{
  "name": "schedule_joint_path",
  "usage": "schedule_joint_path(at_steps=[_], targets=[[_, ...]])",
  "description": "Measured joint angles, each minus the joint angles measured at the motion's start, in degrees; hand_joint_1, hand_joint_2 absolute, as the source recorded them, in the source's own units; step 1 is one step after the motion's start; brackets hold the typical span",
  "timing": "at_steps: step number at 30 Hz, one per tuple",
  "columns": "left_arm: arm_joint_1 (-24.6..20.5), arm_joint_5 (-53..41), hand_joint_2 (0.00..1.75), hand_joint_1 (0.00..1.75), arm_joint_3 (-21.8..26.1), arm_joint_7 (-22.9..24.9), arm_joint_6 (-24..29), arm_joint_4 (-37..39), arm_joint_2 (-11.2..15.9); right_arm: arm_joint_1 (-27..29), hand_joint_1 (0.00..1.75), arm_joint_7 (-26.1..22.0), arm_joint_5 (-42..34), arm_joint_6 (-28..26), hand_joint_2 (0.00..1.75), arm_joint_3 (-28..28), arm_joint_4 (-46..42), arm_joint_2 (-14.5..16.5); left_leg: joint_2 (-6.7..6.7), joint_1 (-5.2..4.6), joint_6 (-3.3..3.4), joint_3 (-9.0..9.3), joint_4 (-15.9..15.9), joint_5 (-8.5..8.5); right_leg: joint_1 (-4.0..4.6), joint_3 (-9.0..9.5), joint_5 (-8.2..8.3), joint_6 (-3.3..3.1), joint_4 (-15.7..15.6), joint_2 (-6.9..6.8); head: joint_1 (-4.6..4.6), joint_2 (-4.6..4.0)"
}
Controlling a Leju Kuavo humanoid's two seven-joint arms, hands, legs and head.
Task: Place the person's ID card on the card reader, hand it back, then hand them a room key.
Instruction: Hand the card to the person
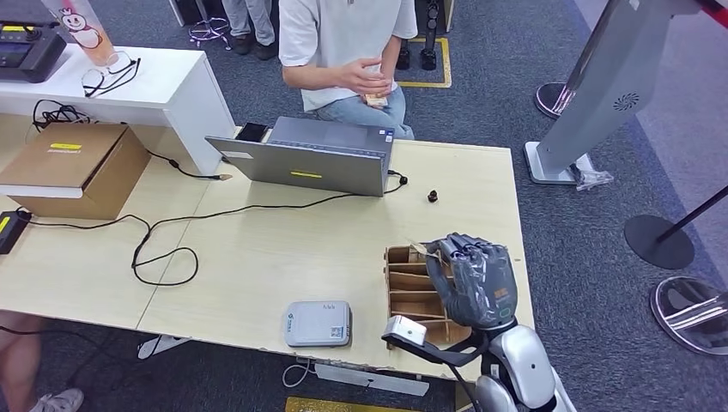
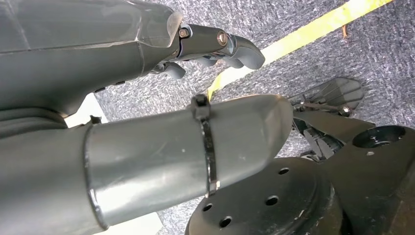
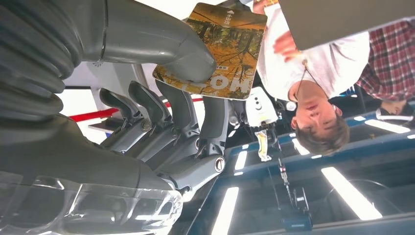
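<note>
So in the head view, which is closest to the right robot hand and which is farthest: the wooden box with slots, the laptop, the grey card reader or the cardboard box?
From the right robot hand:
1. Wooden box with slots, right under it.
2. Grey card reader, along the table's near edge.
3. Laptop, at the far edge by the person.
4. Cardboard box, at the table's far left end.

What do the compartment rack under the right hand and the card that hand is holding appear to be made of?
The rack looks like unpainted thin plywood or stiff board: pale brown, matte, with thin flat dividers. The card in the right hand looks like printed plastic or coated cardstock: flat, thin, rounded corners, a slightly glossy forest picture. Which of the two cannot be told.
</note>
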Motion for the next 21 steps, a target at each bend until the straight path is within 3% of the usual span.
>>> schedule_joint_path(at_steps=[21], targets=[[-1.3, 0.0, 0.00, 0.00, -0.6, 0.6, 2.4, 5.0, 2.0, -7.4, 1.75, -1.0, -2.6, -1.9, 1.75, 1.4, 6.2, 2.0, 0.00, 0.00, 0.00, 0.01, 0.0, 0.01, 0.00, 0.00, 0.01, 0.00, 0.0, 0.01, 0.01, 0.00]])
